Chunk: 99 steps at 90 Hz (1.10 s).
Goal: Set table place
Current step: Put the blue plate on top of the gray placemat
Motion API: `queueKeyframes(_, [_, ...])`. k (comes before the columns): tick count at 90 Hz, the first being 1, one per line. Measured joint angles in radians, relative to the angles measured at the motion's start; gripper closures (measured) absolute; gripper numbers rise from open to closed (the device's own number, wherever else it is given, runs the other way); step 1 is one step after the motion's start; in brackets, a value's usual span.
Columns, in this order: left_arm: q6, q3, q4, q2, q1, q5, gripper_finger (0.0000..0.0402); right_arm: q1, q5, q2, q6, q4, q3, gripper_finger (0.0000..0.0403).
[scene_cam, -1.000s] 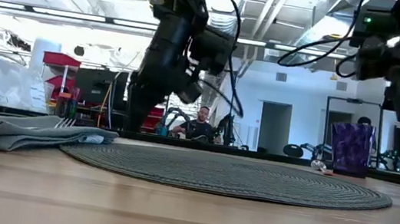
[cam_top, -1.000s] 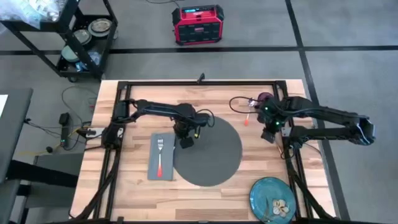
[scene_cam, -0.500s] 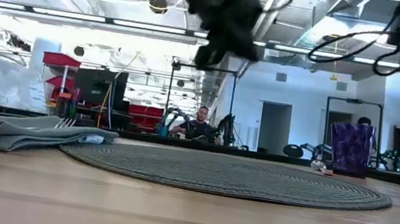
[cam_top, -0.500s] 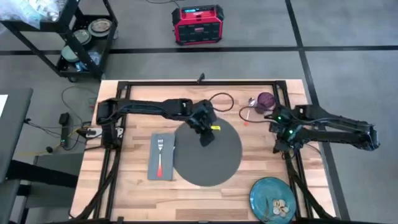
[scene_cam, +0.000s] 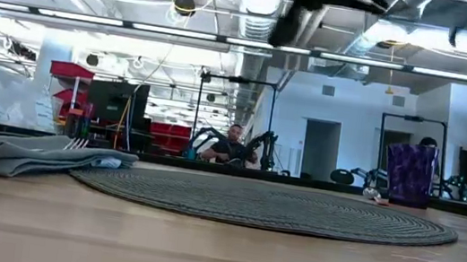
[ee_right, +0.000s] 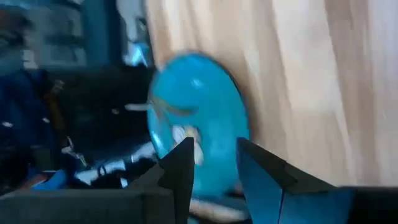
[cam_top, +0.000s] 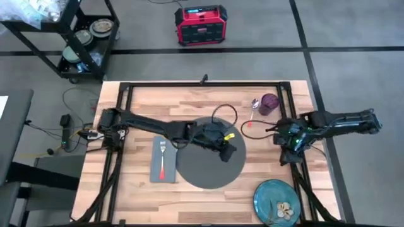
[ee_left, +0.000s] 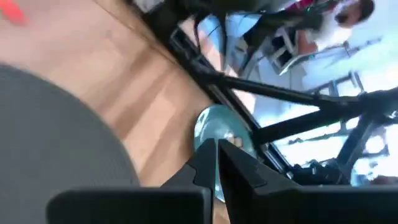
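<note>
A round dark grey mat (cam_top: 205, 165) lies mid-table. Left of it the grey napkin (cam_top: 163, 159) carries an orange-handled fork (cam_top: 162, 161). The blue-green plate (cam_top: 278, 202) sits at the near right corner. A purple cup (cam_top: 269, 102) and a spoon (cam_top: 252, 112) stand at the far right. My left gripper (cam_top: 225, 152) hovers shut above the mat's right part, holding nothing. My right gripper (cam_top: 289, 145) hangs open right of the mat, between cup and plate, with nothing in it. Both wrist views look toward the plate (ee_left: 214, 124) (ee_right: 199, 118).
Black frame bars run along the table's far edge and both sides (cam_top: 297, 170). A cable (cam_top: 222, 113) loops over the mat's far edge. Bare wood lies between mat and plate (cam_top: 252, 180). A black cart (cam_top: 69, 38) and a red box (cam_top: 201, 24) stand on the floor beyond.
My left gripper has risen from the mat's left edge beside the napkin and swung right across the mat. My right gripper has left the cup's side and gone toward the near edge, closer to the plate. Nothing on the table has moved.
</note>
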Motion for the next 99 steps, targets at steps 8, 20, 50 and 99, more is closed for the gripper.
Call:
queueKeyframes(8, [-0.122, 0.018, 0.080, 0.101, -0.028, 0.014, 0.0402, -0.008, 0.084, -0.001, 0.011, 0.018, 0.063, 0.0296])
queueKeyframes(20, [-0.280, 0.132, 0.166, 0.245, -0.056, 0.109, 0.0402, -0.034, 0.185, -0.003, 0.004, 0.004, 0.126, 0.0296])
queueKeyframes(50, [-0.265, 0.499, -0.079, 0.477, -0.078, 0.177, 0.0401, -0.098, 0.225, -0.004, -0.050, -0.129, 0.138, 0.0296])
queueKeyframes(99, [-0.226, 0.568, -0.106, 0.515, -0.109, 0.167, 0.0402, -0.176, 0.250, -0.012, -0.095, -0.155, 0.138, 0.0296])
